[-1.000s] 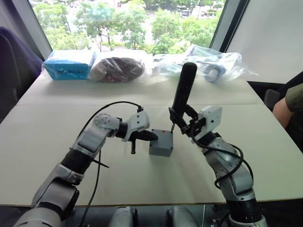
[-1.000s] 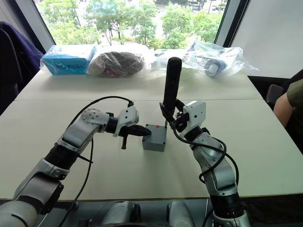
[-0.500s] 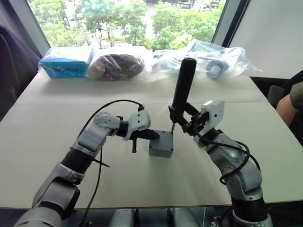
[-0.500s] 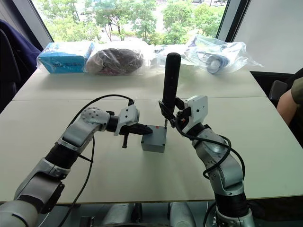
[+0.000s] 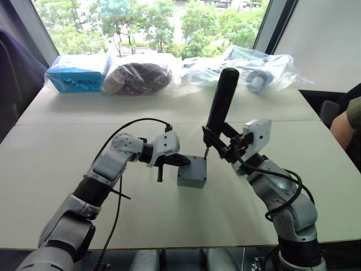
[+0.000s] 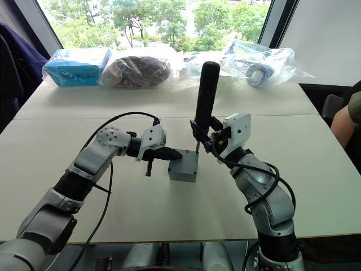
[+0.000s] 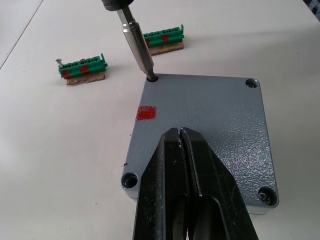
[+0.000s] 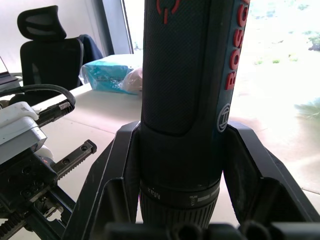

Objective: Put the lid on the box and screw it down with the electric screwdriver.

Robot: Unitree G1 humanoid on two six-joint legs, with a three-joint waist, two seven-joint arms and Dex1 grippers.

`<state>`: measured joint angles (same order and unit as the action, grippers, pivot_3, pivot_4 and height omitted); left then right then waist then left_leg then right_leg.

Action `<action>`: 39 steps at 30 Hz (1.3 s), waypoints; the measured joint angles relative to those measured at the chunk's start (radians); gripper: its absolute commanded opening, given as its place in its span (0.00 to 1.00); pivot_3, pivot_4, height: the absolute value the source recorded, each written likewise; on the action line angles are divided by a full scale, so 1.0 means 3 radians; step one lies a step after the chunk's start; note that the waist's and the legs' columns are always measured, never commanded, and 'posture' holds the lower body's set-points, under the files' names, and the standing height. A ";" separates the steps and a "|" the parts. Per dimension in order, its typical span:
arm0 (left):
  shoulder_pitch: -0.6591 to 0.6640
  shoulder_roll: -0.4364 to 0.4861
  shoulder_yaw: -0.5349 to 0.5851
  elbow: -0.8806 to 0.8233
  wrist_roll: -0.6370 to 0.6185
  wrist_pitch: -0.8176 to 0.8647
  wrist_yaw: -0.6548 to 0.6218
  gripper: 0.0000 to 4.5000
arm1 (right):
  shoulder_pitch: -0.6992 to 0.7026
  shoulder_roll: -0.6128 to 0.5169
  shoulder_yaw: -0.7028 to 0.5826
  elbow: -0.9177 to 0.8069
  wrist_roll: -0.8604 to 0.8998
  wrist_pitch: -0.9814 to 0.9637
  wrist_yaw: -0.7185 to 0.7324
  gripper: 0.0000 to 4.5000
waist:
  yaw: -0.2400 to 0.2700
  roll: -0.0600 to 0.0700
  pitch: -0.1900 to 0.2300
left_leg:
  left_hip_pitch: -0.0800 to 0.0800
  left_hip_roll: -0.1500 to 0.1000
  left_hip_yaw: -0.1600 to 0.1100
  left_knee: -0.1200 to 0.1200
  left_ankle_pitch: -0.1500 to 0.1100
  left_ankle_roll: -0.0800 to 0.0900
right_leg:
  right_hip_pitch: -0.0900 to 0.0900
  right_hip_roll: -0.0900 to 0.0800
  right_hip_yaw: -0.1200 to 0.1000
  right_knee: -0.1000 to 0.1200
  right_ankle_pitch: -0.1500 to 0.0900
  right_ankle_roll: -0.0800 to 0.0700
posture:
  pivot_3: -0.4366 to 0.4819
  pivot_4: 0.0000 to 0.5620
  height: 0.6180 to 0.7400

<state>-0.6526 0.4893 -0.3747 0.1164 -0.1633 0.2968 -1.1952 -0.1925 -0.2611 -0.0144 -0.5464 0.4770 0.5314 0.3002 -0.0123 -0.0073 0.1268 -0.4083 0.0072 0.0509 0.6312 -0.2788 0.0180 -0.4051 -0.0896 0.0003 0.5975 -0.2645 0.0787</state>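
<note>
The grey lid lies on the grey box in the middle of the table; it carries a red mark and corner screw holes. My left gripper is shut, its tips resting on the lid's top from the left side. The black electric screwdriver stands nearly upright, with my right gripper shut around its lower body. Its metal bit sits in the lid's far corner hole, the one nearest the right arm. Red lettering shows on the tool's barrel.
Two green screw holders lie on the table to the right of the box. A blue carton and plastic bags line the far edge. A person's arm is at the right edge.
My right wrist has shifted slightly to the right and the screwdriver leans a little more; its bit stays on the same corner. The left gripper holds still on the lid.
</note>
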 measured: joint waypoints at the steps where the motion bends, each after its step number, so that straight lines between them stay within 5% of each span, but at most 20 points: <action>1: 0.0000 0.0000 0.0000 0.0000 0.0000 0.0000 0.0000 0.00 | 0.0002 0.0015 -0.0009 0.0000 0.0006 0.0001 -0.0009 0.39 | 0.0000 0.0000 0.0000 | 0.0000 0.0000 0.0000 0.0000 0.0000 0.0000 | 0.0000 0.0000 0.0000 0.0000 0.0000 0.0000 | 0.48 0.27 1.00; 39: 0.0075 0.0004 -0.0014 0.0061 0.0049 0.0028 0.0000 0.00 | 0.0355 0.0016 0.0215 0.0255 -0.0370 -0.0669 0.0039 0.39 | -0.0001 -0.0025 -0.0065 | 0.0056 0.0003 -0.0008 -0.0004 -0.0001 -0.0002 | 0.0049 0.0000 -0.0008 -0.0005 -0.0001 -0.0001 | 0.48 0.27 1.00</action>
<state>-0.6301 0.4905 -0.3788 0.1346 -0.1486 0.3053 -1.1952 -0.0859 -0.2564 0.0500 -0.4700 0.3659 0.3309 0.3119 -0.0128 -0.0150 0.1074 -0.3914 0.0081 0.0485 0.6302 -0.2791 0.0174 -0.3904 -0.0895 -0.0020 0.5961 -0.2650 0.0784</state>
